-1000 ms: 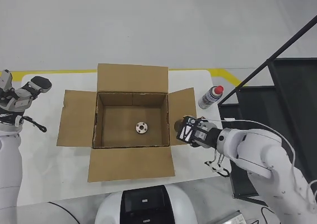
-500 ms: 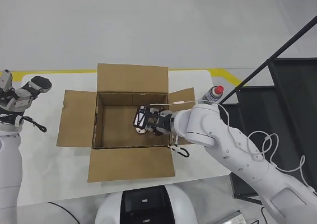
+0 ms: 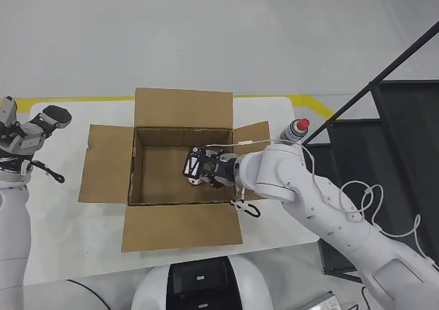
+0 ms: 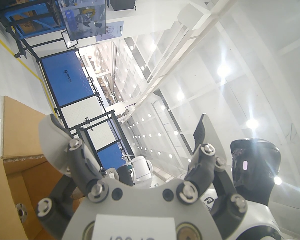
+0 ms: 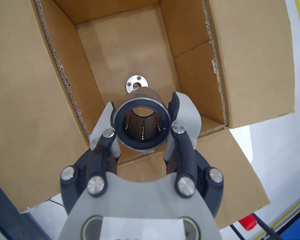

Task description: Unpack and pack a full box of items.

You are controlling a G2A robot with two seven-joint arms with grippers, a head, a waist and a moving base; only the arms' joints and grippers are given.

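My right tool [image 5: 143, 108], clamped on the bearing [image 5: 120, 126], hangs over the box [image 5: 130, 41] floor above the flange [image 5: 137, 84]. I should lower it beside the flange, then release gently. My left tool [image 4: 125, 126] stands apart outside the box.

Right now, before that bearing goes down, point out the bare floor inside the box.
Bare: the cardboard box floor from its left wall, as the top view shows it, across to the flange, plus the strip along the back wall. Crowded: the spot around the flange, where the right tool holds the linear bearing above it.
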